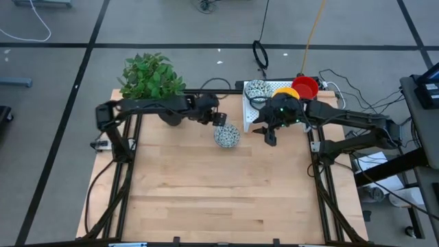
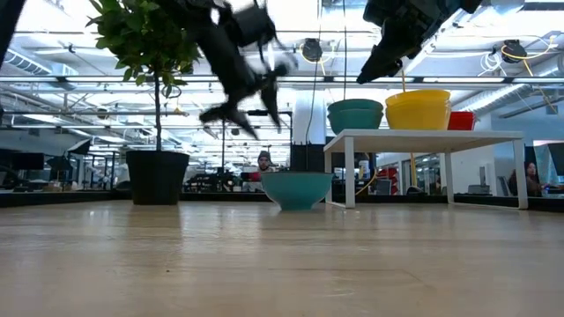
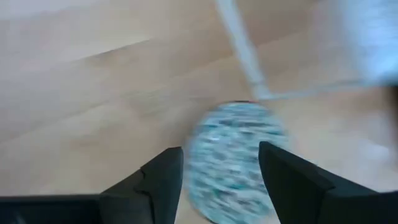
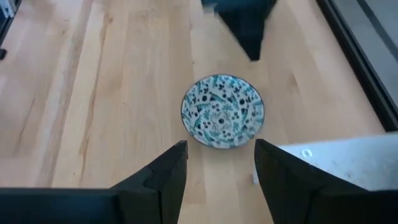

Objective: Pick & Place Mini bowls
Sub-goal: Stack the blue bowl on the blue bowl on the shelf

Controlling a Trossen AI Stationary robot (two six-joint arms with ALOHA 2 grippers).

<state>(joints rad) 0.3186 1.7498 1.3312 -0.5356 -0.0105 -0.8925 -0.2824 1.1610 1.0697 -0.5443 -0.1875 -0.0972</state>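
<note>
Plainly, the left gripper (image 1: 220, 118) has its two fingers spread wide with nothing between them, hanging just above and slightly behind a patterned bowl (image 1: 227, 136) that sits alone on the bare wooden table (image 1: 206, 199); the left wrist view shows that bowl's blue-green inside framed between the parted fingers (image 3: 158, 180), so I judge the bowl is still to be picked up. The right gripper (image 1: 270, 135) also stands open and empty, hovering beside the edge of a small white stand (image 1: 248, 108) at the table's far right, its wrist camera looking down on the same patterned bowl (image 4: 222, 111) from the other side. On that stand sit the other bowls: another patterned bowl (image 1: 258, 88), a yellow bowl (image 1: 287, 92) and a red bowl (image 1: 305, 86), crowded close together. From table height they read as short stacks raised on the stand, with the lone bowl resting upright on the wood below. The raised stand seems to serve as the drop area, the open table as the supply. A potted plant (image 1: 149, 75) stands at the far left corner, well apart from the work.
</note>
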